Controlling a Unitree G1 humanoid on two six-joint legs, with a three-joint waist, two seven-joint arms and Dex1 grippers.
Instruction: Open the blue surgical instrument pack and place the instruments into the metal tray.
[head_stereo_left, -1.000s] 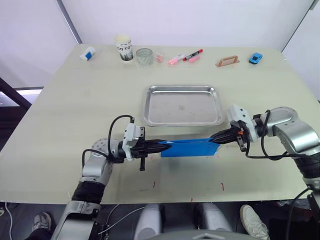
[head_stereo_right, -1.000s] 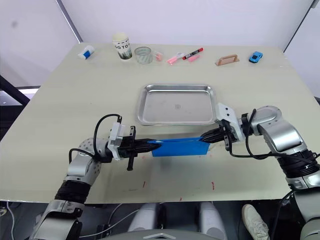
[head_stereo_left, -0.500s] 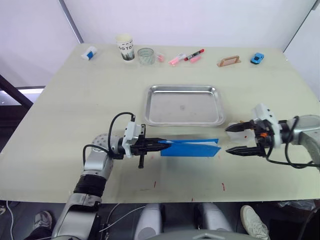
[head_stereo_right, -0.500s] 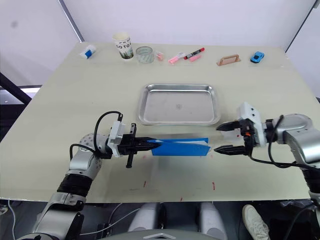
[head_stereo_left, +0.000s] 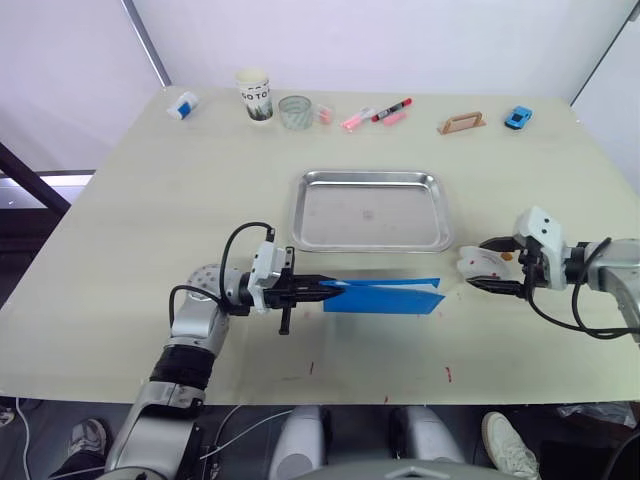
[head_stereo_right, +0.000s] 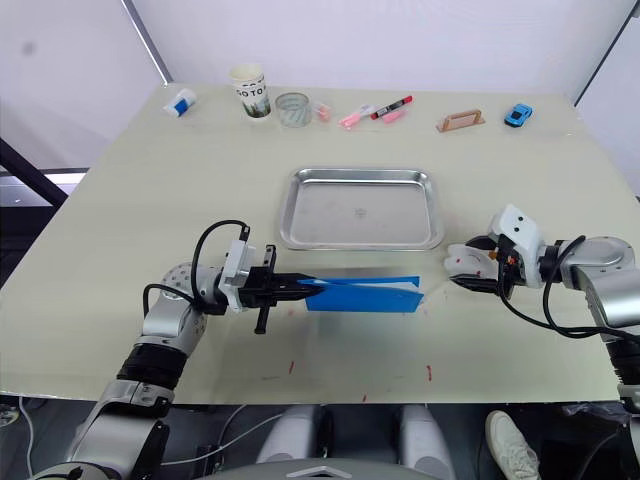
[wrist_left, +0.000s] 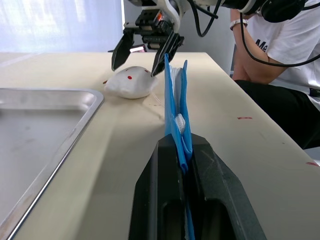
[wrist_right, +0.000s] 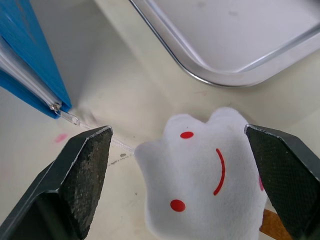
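The blue surgical instrument pack (head_stereo_left: 385, 297) stands on its long edge on the table, in front of the metal tray (head_stereo_left: 372, 176), which is bare. My left gripper (head_stereo_left: 325, 287) is shut on the pack's left end (wrist_left: 176, 100). The instruments are hidden inside it. Right of the pack, my right gripper (head_stereo_left: 477, 265) is open, a finger (wrist_right: 80, 175) on either side of a white plush charm (wrist_right: 210, 165) with a red face, not touching it. A thin clear string runs from the charm to the pack's corner (wrist_right: 55, 106).
Along the far edge stand a paper cup (head_stereo_left: 254, 95), a glass (head_stereo_left: 293, 111), marker pens (head_stereo_left: 375, 113), a wooden handle (head_stereo_left: 461, 123), a blue toy car (head_stereo_left: 517, 117) and a small white-and-blue bottle (head_stereo_left: 182, 105). A person (wrist_left: 280, 50) sits beyond the table's near side.
My right gripper has let go of the pack's right end, opened and drawn back to the right. The white charm now lies between its fingers. The left gripper keeps its hold.
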